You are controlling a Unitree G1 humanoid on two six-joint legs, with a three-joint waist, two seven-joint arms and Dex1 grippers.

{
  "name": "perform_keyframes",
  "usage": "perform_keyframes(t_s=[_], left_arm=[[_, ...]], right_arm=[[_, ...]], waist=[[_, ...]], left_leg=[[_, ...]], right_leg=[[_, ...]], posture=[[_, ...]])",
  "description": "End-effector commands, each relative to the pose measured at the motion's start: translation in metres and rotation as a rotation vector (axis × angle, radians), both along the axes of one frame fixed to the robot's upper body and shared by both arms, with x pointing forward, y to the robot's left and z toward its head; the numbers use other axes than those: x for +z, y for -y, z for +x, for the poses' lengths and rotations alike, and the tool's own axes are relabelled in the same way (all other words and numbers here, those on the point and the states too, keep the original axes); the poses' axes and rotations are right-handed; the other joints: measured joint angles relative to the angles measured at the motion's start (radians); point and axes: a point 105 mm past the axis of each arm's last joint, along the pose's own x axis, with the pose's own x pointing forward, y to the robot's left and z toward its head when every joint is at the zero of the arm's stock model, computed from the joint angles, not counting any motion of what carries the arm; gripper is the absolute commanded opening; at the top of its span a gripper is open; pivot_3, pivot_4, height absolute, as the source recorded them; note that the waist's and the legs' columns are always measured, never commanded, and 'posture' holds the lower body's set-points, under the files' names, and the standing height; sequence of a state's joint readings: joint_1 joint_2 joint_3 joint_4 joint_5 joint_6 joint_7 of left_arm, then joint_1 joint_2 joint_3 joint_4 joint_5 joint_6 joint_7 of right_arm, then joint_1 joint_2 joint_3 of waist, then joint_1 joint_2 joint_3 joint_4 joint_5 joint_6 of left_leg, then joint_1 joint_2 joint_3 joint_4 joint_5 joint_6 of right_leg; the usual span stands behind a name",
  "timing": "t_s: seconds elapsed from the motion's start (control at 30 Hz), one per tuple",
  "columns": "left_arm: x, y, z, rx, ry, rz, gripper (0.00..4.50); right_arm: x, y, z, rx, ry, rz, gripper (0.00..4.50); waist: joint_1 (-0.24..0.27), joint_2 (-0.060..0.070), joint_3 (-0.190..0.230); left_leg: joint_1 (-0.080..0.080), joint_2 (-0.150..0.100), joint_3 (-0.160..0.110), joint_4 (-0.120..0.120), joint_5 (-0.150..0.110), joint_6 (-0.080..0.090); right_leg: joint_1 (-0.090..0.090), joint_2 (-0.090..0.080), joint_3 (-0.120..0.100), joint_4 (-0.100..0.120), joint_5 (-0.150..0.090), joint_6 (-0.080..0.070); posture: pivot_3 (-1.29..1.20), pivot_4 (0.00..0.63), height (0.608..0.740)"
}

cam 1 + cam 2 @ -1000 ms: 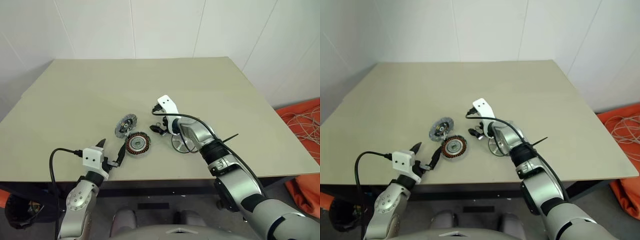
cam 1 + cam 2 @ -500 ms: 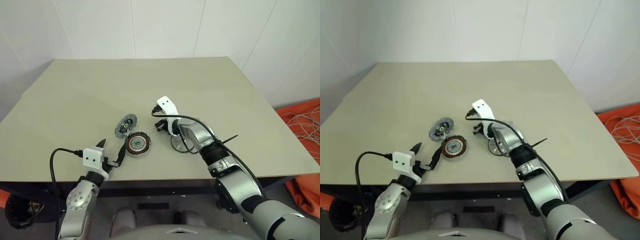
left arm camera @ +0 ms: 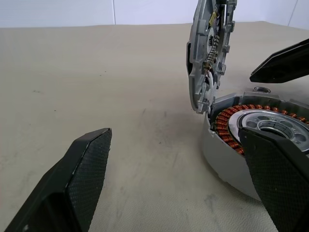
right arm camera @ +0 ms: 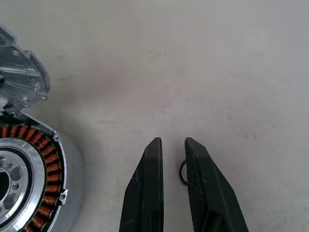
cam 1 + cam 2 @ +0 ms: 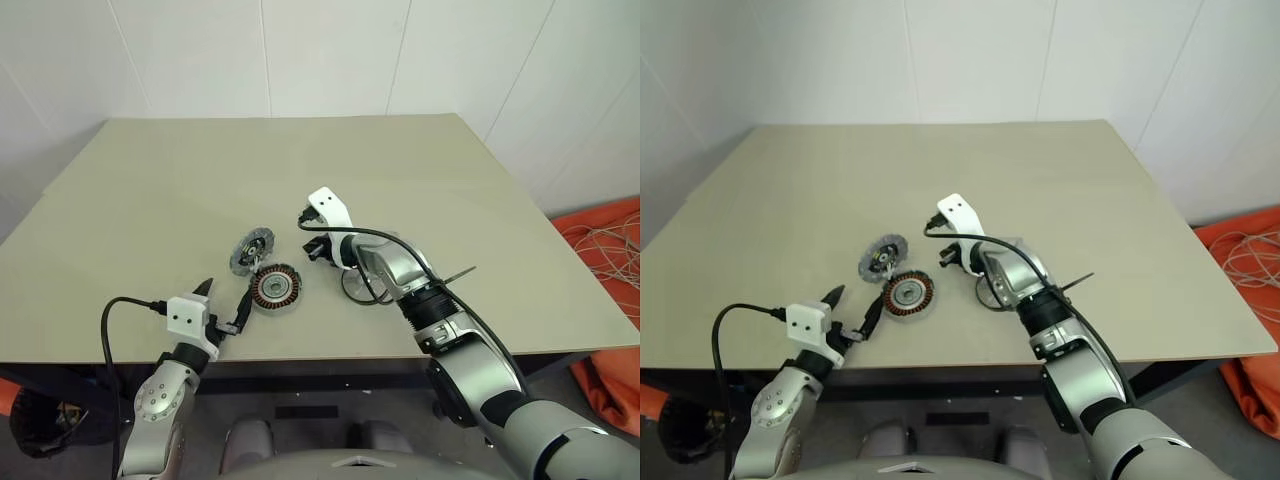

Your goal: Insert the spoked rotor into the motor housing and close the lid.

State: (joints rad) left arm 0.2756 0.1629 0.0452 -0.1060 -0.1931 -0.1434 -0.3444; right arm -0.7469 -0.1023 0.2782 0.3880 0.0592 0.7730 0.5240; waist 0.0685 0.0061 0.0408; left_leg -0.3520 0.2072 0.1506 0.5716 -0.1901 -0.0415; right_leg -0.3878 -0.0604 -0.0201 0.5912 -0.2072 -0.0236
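Black right end effector [image 4: 171, 150] angled down, nearly closed | left end effector [image 3: 178, 159] level, wide

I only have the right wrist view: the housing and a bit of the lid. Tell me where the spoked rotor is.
Observer: The spoked rotor lies on the table to the right of the motor housing, partly hidden by the right forearm.
Operator: Give me the lid's pose.
Observer: The lid stands nearly upright, its lower edge propped on the housing's rim.
Operator: Now report the left gripper.
Observer: The left gripper is open and sits near the table's front edge, just left of the housing.
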Motion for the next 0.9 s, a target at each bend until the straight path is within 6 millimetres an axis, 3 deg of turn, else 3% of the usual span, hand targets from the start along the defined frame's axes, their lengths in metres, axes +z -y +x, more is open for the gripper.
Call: perform_keyframes(t_s=[0.03,0.07,0.17,0.33,0.9], left_arm=[[0.011,0.003,0.002,-0.011,0.04,-0.001,4.5],[0.011,0.003,0.002,-0.011,0.04,-0.001,4.5],[0.012,0.004,0.002,-0.012,0.04,-0.003,4.5],[0.012,0.004,0.001,-0.011,0.037,-0.004,4.5],[0.007,0.002,-0.001,-0.01,0.025,-0.005,4.5]], right_arm=[[0.021,-0.004,0.004,0.012,0.056,0.043,0.78],[0.021,-0.004,0.004,0.011,0.05,0.05,0.78],[0.021,-0.003,0.005,0.005,0.048,0.037,1.38],[0.02,-0.003,0.004,0.014,0.057,0.012,3.03],[0.007,0.007,0.002,-0.025,-0.041,-0.02,3.03]], waist=[[0.0,0.0,0.0],[0.0,0.0,0.0],[0.0,0.0,0.0],[0.0,0.0,0.0],[0.0,0.0,0.0]], left_leg=[[0.0,0.0,0.0,0.0,0.0,0.0],[0.0,0.0,0.0,0.0,0.0,0.0],[0.0,0.0,0.0,0.0,0.0,0.0],[0.0,0.0,0.0,0.0,0.0,0.0],[0.0,0.0,0.0,0.0,0.0,0.0]], right_leg=[[0.0,0.0,0.0,0.0,0.0,0.0],[0.0,0.0,0.0,0.0,0.0,0.0],[0.0,0.0,0.0,0.0,0.0,0.0],[0.0,0.0,0.0,0.0,0.0,0.0],[0.0,0.0,0.0,0.0,0.0,0.0]], posture=[[0.0,0.0,0.74],[0.0,0.0,0.74],[0.0,0.0,0.74],[0.0,0.0,0.74],[0.0,0.0,0.74]])
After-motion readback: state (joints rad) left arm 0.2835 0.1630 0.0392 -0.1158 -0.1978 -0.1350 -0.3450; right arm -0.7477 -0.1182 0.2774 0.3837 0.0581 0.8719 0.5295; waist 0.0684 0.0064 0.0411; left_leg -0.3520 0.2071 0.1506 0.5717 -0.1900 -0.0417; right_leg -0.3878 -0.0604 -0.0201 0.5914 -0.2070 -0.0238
